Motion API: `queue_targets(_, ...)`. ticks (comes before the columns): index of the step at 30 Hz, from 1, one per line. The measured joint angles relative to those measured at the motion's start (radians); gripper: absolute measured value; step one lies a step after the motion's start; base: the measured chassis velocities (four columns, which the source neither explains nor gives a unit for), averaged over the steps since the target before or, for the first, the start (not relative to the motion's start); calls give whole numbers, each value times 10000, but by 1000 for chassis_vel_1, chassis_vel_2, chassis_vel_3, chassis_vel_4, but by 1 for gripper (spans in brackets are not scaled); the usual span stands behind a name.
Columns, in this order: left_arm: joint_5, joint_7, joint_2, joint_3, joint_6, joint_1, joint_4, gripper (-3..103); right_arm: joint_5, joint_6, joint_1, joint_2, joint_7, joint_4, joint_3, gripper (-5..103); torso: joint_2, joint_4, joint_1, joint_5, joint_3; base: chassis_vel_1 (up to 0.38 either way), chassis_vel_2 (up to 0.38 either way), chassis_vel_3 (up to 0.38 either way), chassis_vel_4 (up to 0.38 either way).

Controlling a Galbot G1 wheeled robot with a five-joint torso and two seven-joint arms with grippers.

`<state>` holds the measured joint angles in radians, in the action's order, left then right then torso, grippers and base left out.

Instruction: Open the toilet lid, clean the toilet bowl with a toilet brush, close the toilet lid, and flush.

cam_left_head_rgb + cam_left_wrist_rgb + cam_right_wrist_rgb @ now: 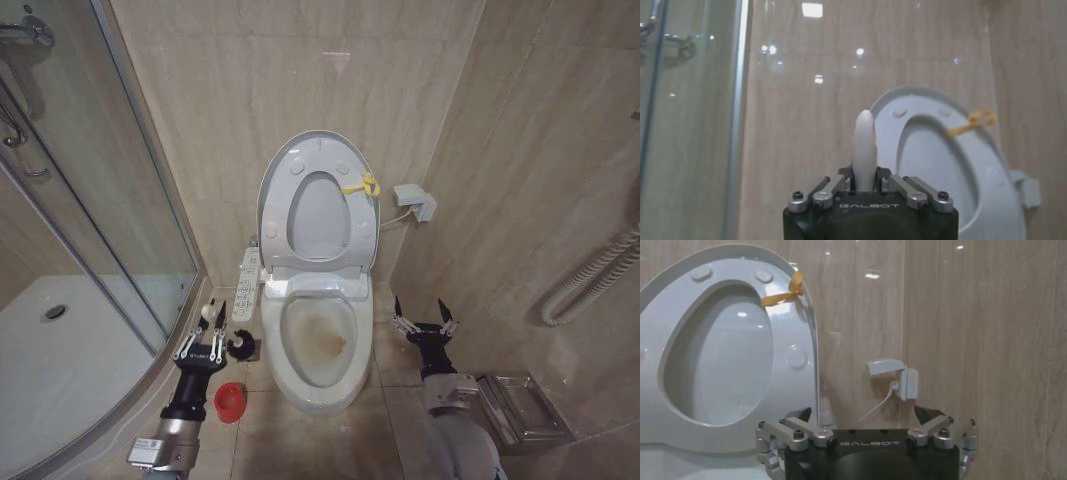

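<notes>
The toilet lid (275, 190) stood upright against the wall, well ahead of both sets of jaws, with the ring seat (322, 212) and its yellow tie (365, 186) raised against it, so the opening step looked finished. Below it, between the two arms and just ahead of them, the toilet bowl (322, 345) lay exposed with brownish staining on its inner surface; judging by that, the scrubbing was either unfinished or not yet begun, and closing the lid and flushing were left to do.

The right gripper (424, 322) hung to the right of the bowl, its jaws spread wide and holding nothing.

The left gripper (206, 338) sat to the left of the bowl, its jaws clamped on the white handle of the toilet brush (209, 313), which rose straight up between them in the left wrist view (863, 150). The dark brush head (240, 348) appeared just beside those jaws, toward the bowl, outside the rim. The small red holder (230, 401) stood on the floor tiles (310, 440) just behind and beside the left gripper, with no brush in it.
</notes>
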<state>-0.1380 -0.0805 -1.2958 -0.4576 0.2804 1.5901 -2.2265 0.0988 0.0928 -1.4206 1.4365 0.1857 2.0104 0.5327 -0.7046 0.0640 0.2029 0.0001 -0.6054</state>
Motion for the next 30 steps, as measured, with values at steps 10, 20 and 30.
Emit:
queue_targets(10, -616, 544, 552, 1076, -31, -1679, 778, 20, 0, 0, 0, 0, -1, 1, -1, 100, 0, 2, 1, -1, -1, 0, 0, 0, 0)
queue_targets(20, -1141, 646, 774, 2933, -96, -4068, 2892, 20, 0, 0, 0, 0, -1, 0, -1, 100, 1, -1, 1, -2, -2, 0, 0, 0, 0)
queue_targets(30, -1871, 429, 534, 4987, -611, -6766, 5490, 20, 0, 0, 0, 1, 0, 1, -1, 100, 1, 2, 2, 0, -2, 0, 0, 0, 0)
